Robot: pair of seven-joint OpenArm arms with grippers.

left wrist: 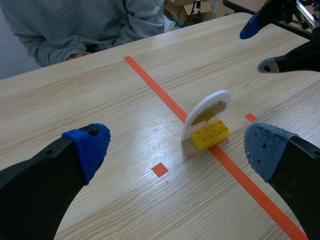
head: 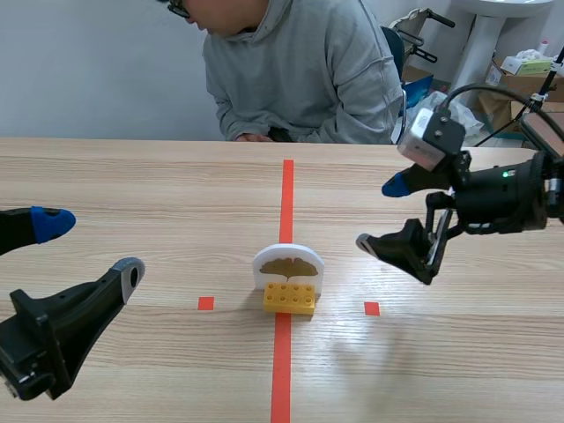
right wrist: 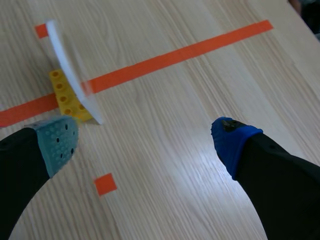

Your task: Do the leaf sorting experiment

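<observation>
A white round-topped card with a brown ginkgo leaf picture [head: 289, 264] stands upright in a yellow toy brick [head: 290, 298] on the red centre tape line. The card [left wrist: 209, 112] and brick [left wrist: 210, 134] lie ahead of my left gripper [left wrist: 175, 150], between its spread fingers and well out of reach. My left gripper [head: 84, 247] is open at the near left. My right gripper [head: 383, 211] hovers open to the right of the card, above the table. In the right wrist view the card [right wrist: 72, 70] and brick [right wrist: 70, 95] sit beside the grey-green fingertip [right wrist: 57, 142].
A person in a grey hoodie [head: 295, 70] sits across the table with hands at the far edge. Boxes and equipment [head: 520, 79] stand beyond the table's right end. Small red tape squares [head: 205, 303] flank the brick.
</observation>
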